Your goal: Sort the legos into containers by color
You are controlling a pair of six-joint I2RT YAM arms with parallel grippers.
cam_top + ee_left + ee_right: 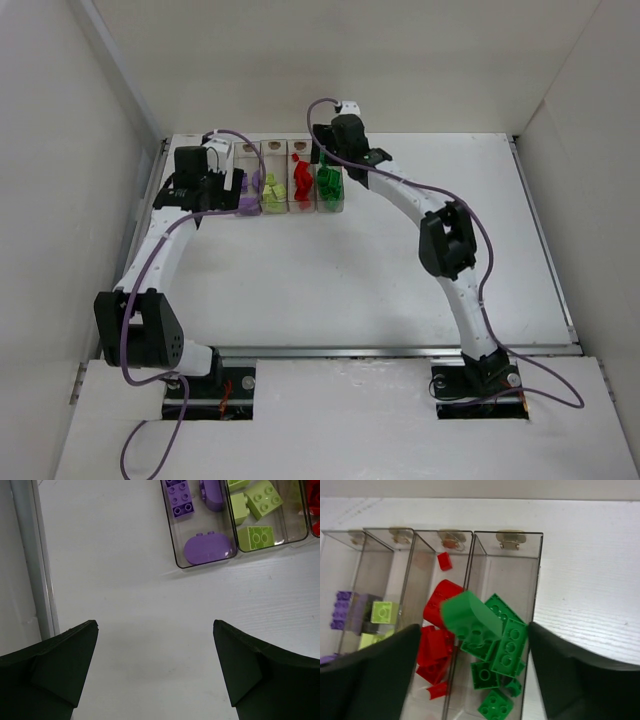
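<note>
Setup: four narrow clear plastic bins joined in a row (536,580) sit at the far side of the white desk (125,580). Each has a small round fitting at its far end (510,537).

Contents, left to right in the top view:
- Bin 1: purple plastic bricks (180,497), including a flat rounded purple piece (209,549) at the near end.
- Bin 2: pale yellow-green bricks (260,536).
- Bin 3: red bricks (437,647) piled toward the near end, with one small red piece (444,561) apart, closer to the far end.
- Bin 4: green bricks (507,645), heaped at the near end.

No loose bricks show on the desk in any view.

Left arm (160,250): left jaws spread wide, nothing between them. They hang over bare desk just near of the purple bin's corner, with a grey metal rail (30,555) along the left edge.

Right arm (450,250): right jaws stand wide apart above the red and green bins. A green brick with a curved top (465,612) sits between the two fingers, touching neither. It overlaps the wall shared by the red and green bins. Cannot tell whether it rests on the pile or is in the air.
</note>
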